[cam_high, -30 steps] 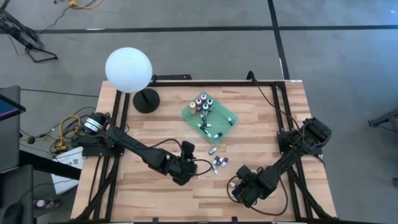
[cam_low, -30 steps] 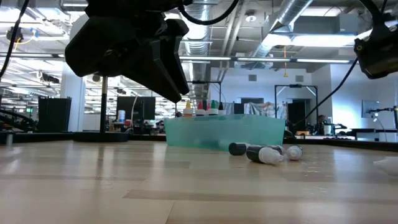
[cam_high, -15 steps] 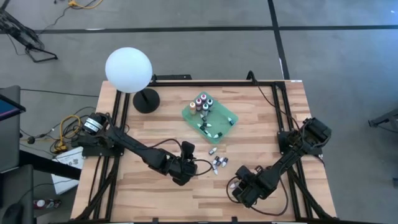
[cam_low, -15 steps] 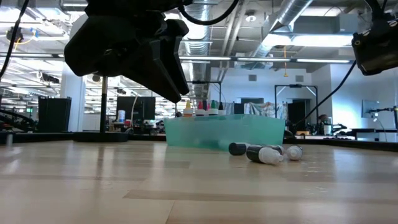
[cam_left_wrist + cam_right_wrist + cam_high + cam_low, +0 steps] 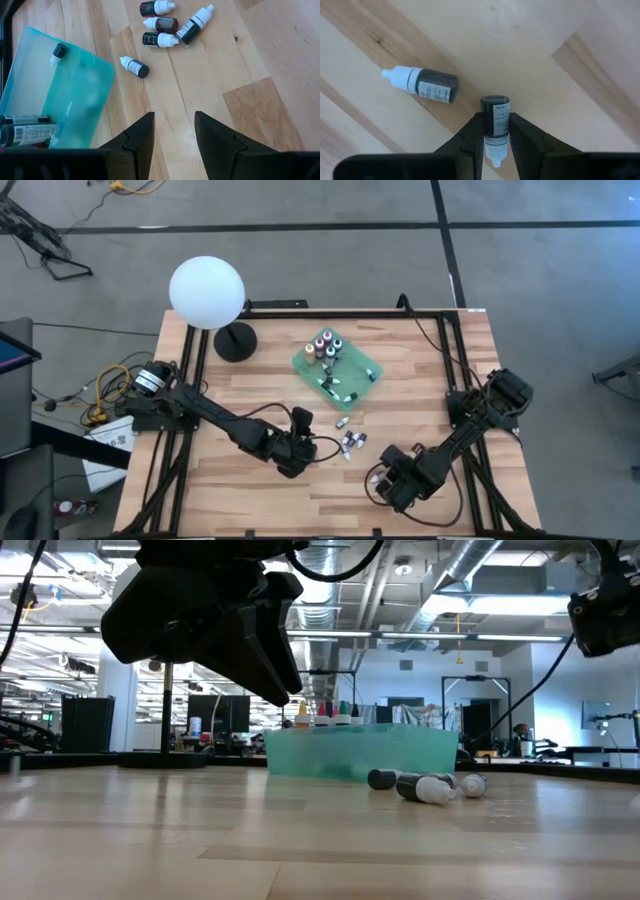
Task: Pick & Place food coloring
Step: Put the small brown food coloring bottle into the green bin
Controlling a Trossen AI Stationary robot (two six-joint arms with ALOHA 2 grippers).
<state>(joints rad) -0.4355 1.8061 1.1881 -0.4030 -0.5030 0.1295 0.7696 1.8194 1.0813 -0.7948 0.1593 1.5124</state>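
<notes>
While a second bottle [image 5: 422, 85] lies nearby, the right tool [image 5: 493, 134] pinches one dark bottle [image 5: 495, 120] between its fingers.

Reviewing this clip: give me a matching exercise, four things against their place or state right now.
1. right gripper
2. left gripper
3. green tray
4. white globe lamp

A. open, holding nothing
B. far left corner of the table
C. holds several bottles, some upright
D. shut on a dark bottle

Pairs: 1-D, 2-A, 3-C, 4-B
</notes>
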